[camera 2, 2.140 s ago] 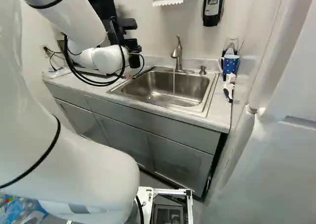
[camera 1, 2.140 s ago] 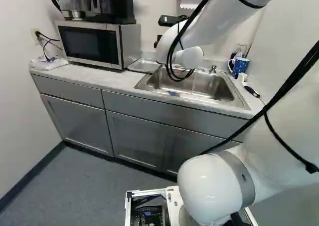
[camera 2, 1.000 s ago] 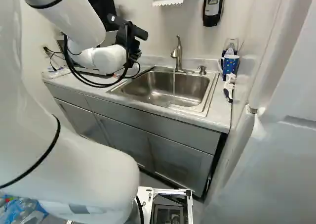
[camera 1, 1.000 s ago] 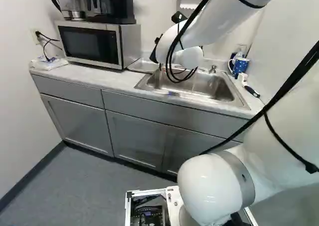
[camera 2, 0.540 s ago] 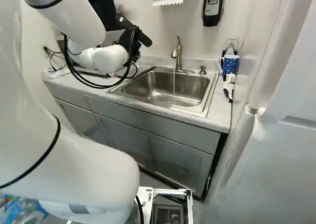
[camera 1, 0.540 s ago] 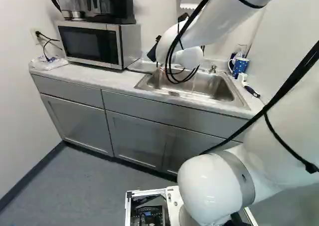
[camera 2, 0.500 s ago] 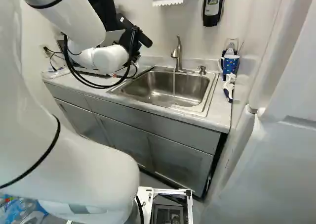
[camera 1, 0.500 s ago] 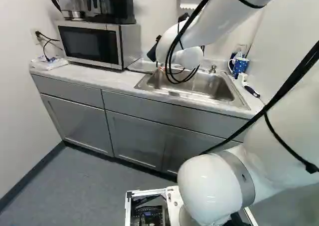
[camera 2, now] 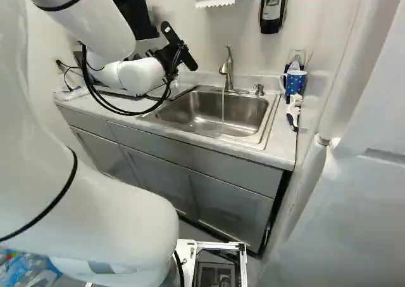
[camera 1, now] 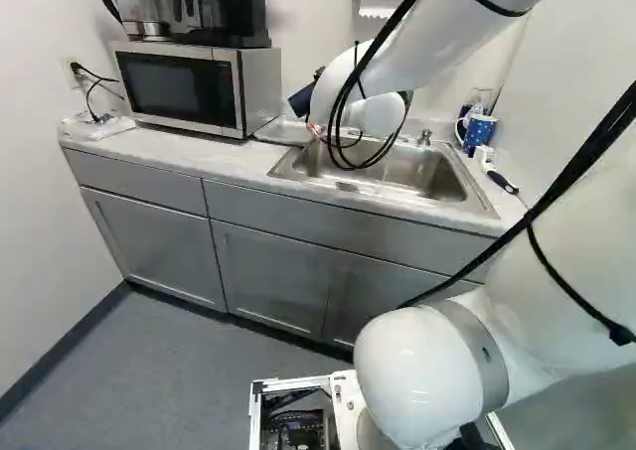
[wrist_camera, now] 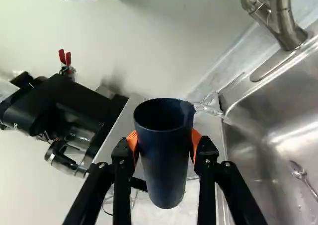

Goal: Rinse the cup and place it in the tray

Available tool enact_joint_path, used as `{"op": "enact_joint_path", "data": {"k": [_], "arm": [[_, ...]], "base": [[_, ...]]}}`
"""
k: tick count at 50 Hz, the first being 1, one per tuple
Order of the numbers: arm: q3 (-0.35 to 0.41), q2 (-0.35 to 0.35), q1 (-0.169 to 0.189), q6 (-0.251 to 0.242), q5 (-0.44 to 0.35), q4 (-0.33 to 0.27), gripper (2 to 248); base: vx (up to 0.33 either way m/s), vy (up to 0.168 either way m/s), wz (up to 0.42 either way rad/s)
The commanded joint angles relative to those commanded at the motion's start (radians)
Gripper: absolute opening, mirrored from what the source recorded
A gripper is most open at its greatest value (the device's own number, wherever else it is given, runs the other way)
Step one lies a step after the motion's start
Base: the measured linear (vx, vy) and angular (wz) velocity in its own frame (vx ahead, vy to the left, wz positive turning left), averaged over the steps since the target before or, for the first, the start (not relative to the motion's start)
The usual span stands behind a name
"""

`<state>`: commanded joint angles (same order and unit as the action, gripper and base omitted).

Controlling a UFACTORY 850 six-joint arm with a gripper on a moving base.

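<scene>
Your gripper (wrist_camera: 165, 141) pinches the dark cup (wrist_camera: 166, 168) from two sides, beside the sink (wrist_camera: 251, 150). For draining, likely the present step, tilt the cup slowly over the sink, clear of the tap (wrist_camera: 285, 29).

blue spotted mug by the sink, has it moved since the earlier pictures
No. In the right base view the spotted mug stands as far right of the faucet as before.

Ok so I'm counting one dark cup (wrist_camera: 165, 168), one blue mug (camera 2: 295, 83), one sink (camera 2: 177, 114), one faucet (camera 2: 228, 68), one microwave (camera 1: 179, 88) and one spoon (wrist_camera: 299, 172).
</scene>
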<state>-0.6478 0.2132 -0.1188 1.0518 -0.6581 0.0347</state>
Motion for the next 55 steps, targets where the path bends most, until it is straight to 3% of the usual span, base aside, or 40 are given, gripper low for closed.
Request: {"op": "enact_joint_path", "data": {"k": [55], "arm": [[0.000, 0.000, 0.000, 0.578, 0.000, 0.000, 122]], "base": [[0.000, 0.000, 0.000]]}}
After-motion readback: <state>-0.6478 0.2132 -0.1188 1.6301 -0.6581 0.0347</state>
